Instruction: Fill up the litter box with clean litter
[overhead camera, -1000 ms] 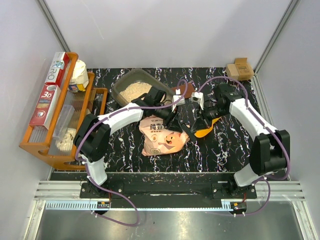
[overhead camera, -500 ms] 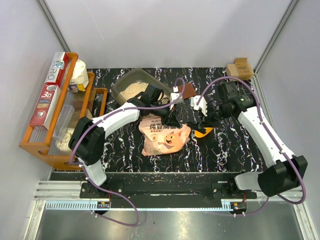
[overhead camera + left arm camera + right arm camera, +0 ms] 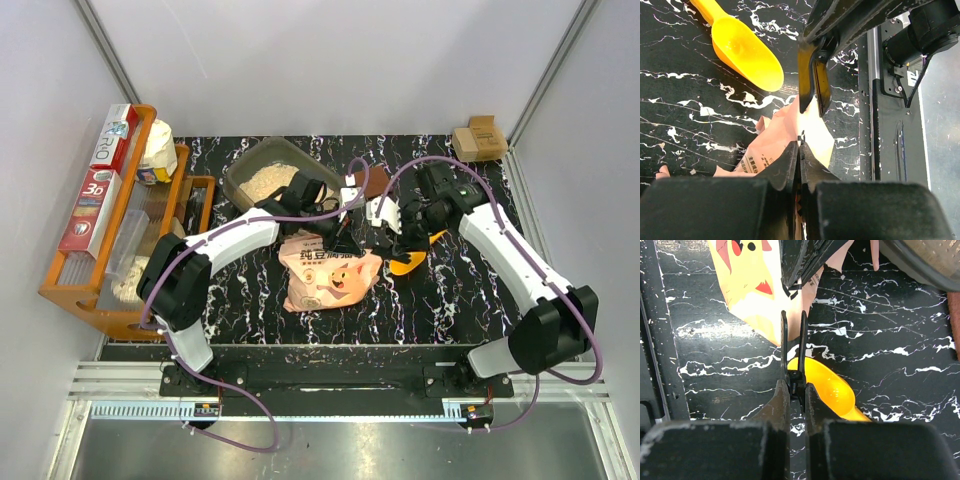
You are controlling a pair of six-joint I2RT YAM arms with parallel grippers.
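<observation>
While left gripper (image 3: 800,145) pinches pink bag (image 3: 330,275); yellow scoop (image 3: 747,47) beside

top: overhead, far; wrists: close, downward; shared: scoop (image 3: 747,50), bag (image 3: 775,145)

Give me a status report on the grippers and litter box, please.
Left gripper shut on pink bag. Right gripper shut beside it. Litter box part-filled. Scoop lies free.

We seem to be in a robot test booth, probably a lab: plain white walls (image 3: 330,60), metal corner posts (image 3: 107,50), a black marbled table (image 3: 450,300), and a metal rail (image 3: 110,383) along its edge.
</observation>
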